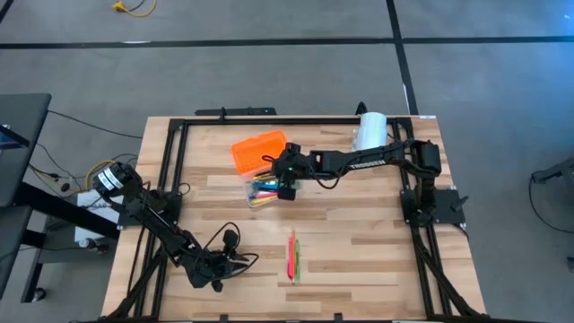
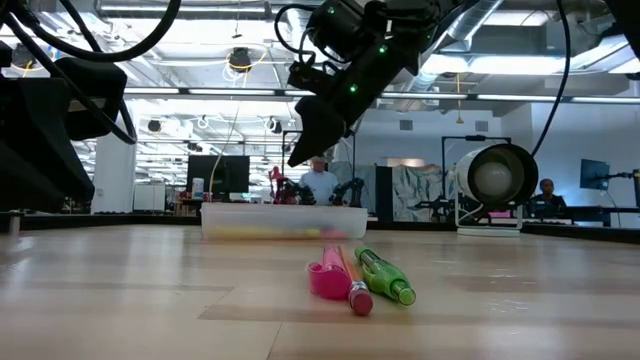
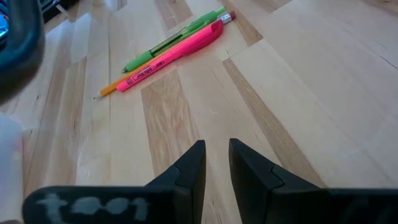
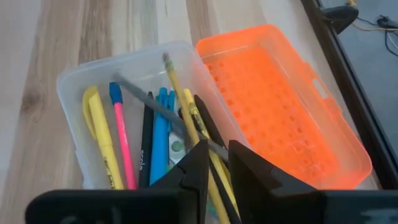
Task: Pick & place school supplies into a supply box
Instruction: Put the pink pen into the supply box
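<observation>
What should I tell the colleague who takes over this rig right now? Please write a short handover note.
Right claw: above the clear case base, fingers a little apart, nothing gripped as far as the views show.
Left claw: low at the table's front left, fingers slightly apart, empty, pointing toward the loose items.
Done: several pens and pencils lie in the base, among them a grey pencil resting slanted across the others. The orange lid lies open beside the base.
Left: a pink pen, a green pen and an orange pencil lie together at the table's front middle. The lid is not closed.
</observation>
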